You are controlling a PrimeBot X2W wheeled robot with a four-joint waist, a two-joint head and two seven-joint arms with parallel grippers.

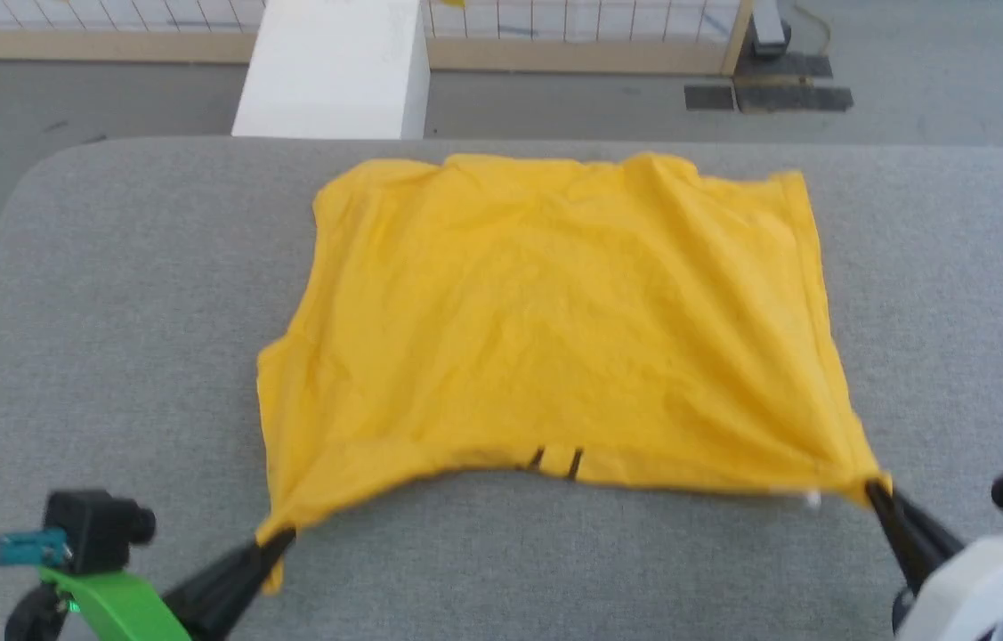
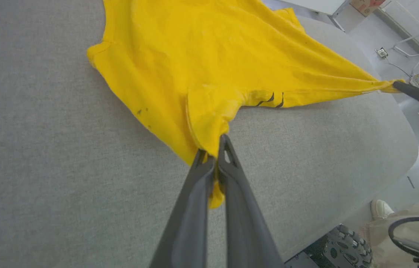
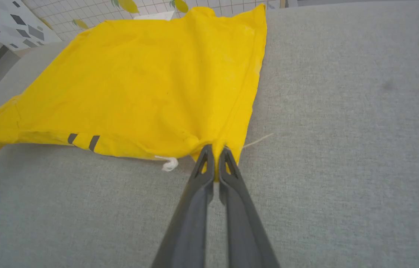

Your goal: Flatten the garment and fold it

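Left gripper [image 1: 280,539] and right gripper [image 1: 873,488] each clamp a corner of the garment [image 1: 554,312], spread in the middle of the desk [image 1: 92,312]. Likely soft, light, limp cotton; corners and hems should grip best.

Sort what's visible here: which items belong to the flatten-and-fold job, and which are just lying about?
Job: bright yellow cotton T-shirt, spread on the grey fabric-covered table; left hand and right hand, each shut on a near corner.

Lying about: white rectangular block, wooden-framed grid fence, dark floor mats, all beyond the table.
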